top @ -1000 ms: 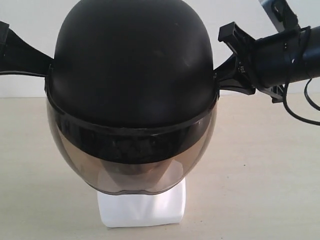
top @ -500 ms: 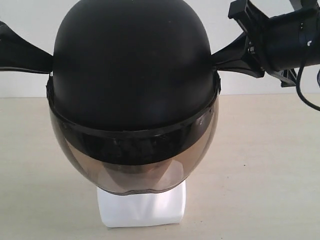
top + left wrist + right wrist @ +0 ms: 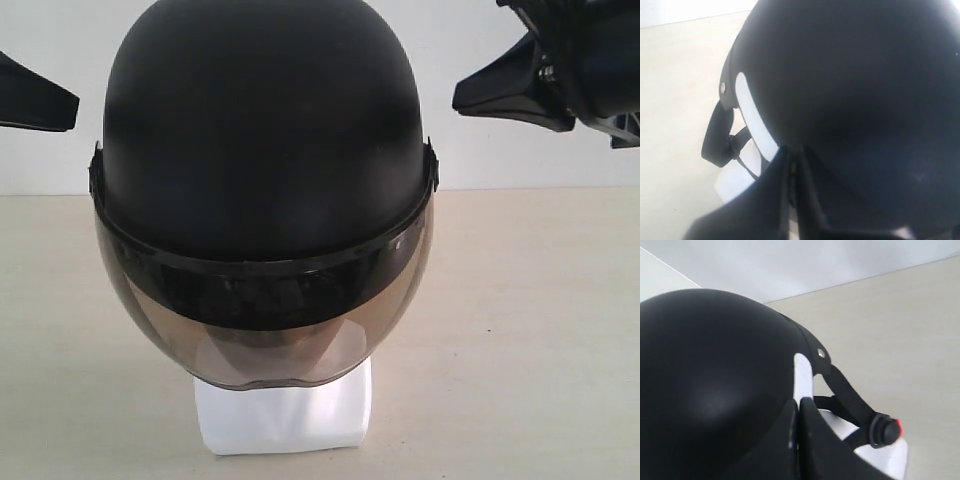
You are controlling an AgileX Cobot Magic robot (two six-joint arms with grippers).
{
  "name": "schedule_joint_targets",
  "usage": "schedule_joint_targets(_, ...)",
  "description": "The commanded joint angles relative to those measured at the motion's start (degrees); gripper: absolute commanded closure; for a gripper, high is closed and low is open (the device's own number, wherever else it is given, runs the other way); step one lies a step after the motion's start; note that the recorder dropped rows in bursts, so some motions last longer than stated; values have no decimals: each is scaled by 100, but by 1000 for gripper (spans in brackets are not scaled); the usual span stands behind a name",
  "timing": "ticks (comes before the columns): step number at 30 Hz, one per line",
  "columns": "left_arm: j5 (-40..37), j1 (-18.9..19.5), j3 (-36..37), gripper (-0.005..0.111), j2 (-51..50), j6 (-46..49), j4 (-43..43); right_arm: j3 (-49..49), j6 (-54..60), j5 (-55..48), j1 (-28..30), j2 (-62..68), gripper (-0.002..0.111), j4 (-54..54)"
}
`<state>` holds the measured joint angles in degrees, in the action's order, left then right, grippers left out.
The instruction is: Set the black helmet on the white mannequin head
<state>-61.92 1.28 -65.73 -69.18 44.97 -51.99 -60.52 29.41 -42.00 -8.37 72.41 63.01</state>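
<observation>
A matte black helmet (image 3: pixel 265 130) sits on a white mannequin head (image 3: pixel 285 418) and covers it. Only the head's squarish base shows, below the smoky tinted visor (image 3: pixel 265 330). The head stands on a pale tabletop (image 3: pixel 530 330).

Level with the helmet's upper shell on the left, the left end effector (image 3: pixel 68 101) hangs in the air, apart from the shell. Its fingers are pressed together and hold nothing. On the right, the right end effector (image 3: pixel 462 100) is also clear of the helmet, with its jaws closed and empty.

In the right wrist view, the black chin strap (image 3: pixel 845 392) runs down beside the white neck to a buckle (image 3: pixel 884 430).
</observation>
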Motion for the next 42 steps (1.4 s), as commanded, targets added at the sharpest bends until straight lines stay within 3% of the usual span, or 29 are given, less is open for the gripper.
schedule_joint_targets(1,57,-20,-21,102,88,-146,35,-12,-430,-115,147,-257,108,-1001)
schedule_joint_targets(8,4,-20,-21,102,452,-207,35,-12,-931,-212,147,-1158,108,-2541)
schedule_joint_targets(13,-228,-20,238,102,1119,-244,-573,-12,-965,-992,147,-1866,108,-3612)
schedule_joint_targets(18,-256,-69,857,102,1900,-165,-1011,-12,-965,-2164,147,-2482,108,-3496)
schedule_joint_targets(23,-523,-69,1100,102,2406,-165,-1005,-12,-965,-2162,147,-3001,108,-3424)
schedule_joint_targets(35,-523,-69,1100,102,2455,-165,-1017,-12,-965,-2012,147,-2987,108,-3424)
schedule_joint_targets(40,-6,-83,1147,102,3508,-140,-726,-12,-965,-2012,147,-2987,108,-3424)
schedule_joint_targets(42,404,-158,1136,102,3964,415,-139,-12,-965,-2013,147,-2987,108,-3410)
